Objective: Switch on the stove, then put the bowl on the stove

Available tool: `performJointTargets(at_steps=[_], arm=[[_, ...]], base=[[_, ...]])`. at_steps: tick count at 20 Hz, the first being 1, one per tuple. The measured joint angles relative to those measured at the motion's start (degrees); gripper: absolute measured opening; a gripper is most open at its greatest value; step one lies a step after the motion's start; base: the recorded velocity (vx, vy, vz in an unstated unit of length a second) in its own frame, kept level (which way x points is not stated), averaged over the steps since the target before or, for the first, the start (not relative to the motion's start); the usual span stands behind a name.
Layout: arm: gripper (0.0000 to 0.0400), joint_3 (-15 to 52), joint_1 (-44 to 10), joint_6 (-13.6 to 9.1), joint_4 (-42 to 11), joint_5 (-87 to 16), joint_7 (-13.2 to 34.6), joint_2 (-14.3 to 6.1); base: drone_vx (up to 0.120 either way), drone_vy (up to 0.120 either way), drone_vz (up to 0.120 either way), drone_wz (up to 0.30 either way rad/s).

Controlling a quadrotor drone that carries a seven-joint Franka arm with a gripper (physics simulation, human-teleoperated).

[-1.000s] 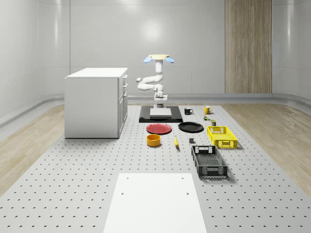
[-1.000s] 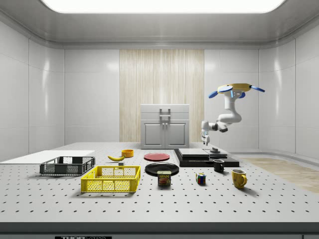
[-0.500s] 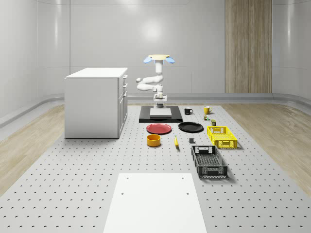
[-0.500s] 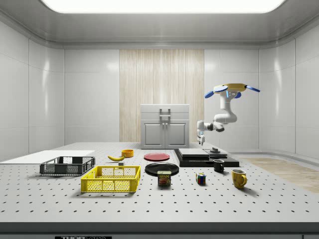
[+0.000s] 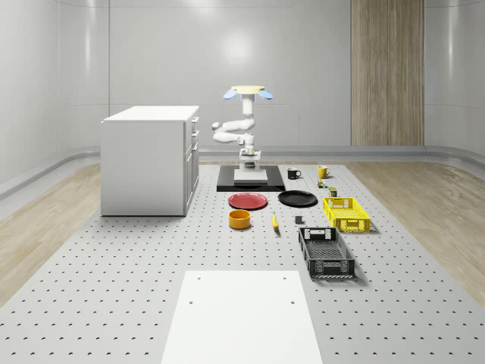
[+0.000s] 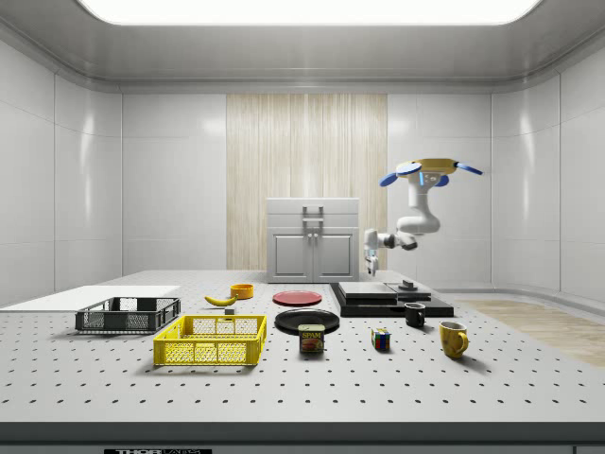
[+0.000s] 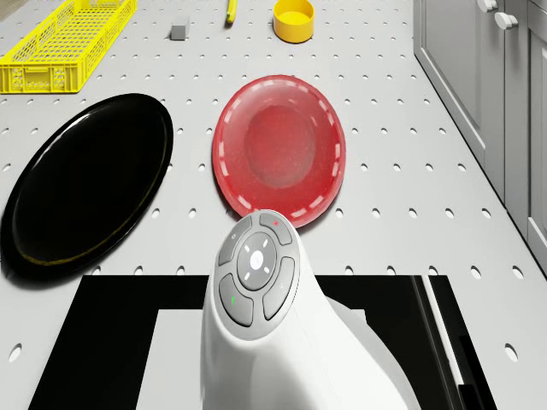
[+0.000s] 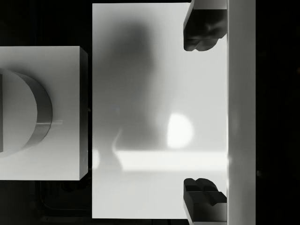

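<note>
The stove (image 5: pixel 250 179) is a black slab with a white top plate (image 8: pixel 159 108), at the table's far end. Its round knob (image 6: pixel 407 284) sits on a white block (image 8: pixel 56 112) beside the plate. The drone (image 5: pixel 248 92) hovers above the stove's far side. My gripper (image 8: pixel 201 115) hangs open over the white plate, a little above it, with nothing between its fingertips (image 8: pixel 201 33). In the side view the gripper (image 6: pixel 371 272) is left of the knob, over the stove (image 6: pixel 392 299). The yellow bowl (image 5: pixel 240 219) stands upright on the table in front of the red plate, far from the gripper, and also appears in the drone view (image 7: pixel 293 19).
A white cabinet (image 5: pixel 150 159) stands at the whole-scene view's left of the stove. A red plate (image 5: pixel 248 201) and a black plate (image 5: pixel 297 199) lie before the stove. A yellow crate (image 5: pixel 346 213), a black crate (image 5: pixel 326 252), a banana (image 5: pixel 274 221) and two mugs (image 5: pixel 293 174) are to the right.
The drone and arm have drifted toward the side view's left, carrying the gripper away from the knob and over the stove's near part. The bowl has not moved.
</note>
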Motion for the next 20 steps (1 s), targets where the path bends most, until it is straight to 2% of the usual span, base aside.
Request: performJointTargets(at_steps=[20], arm=[[0.0400,0.2,-0.4,0.8,0.1,0.4,0.3,-0.9]], base=[[0.120,0.000,0.000,0.000]])
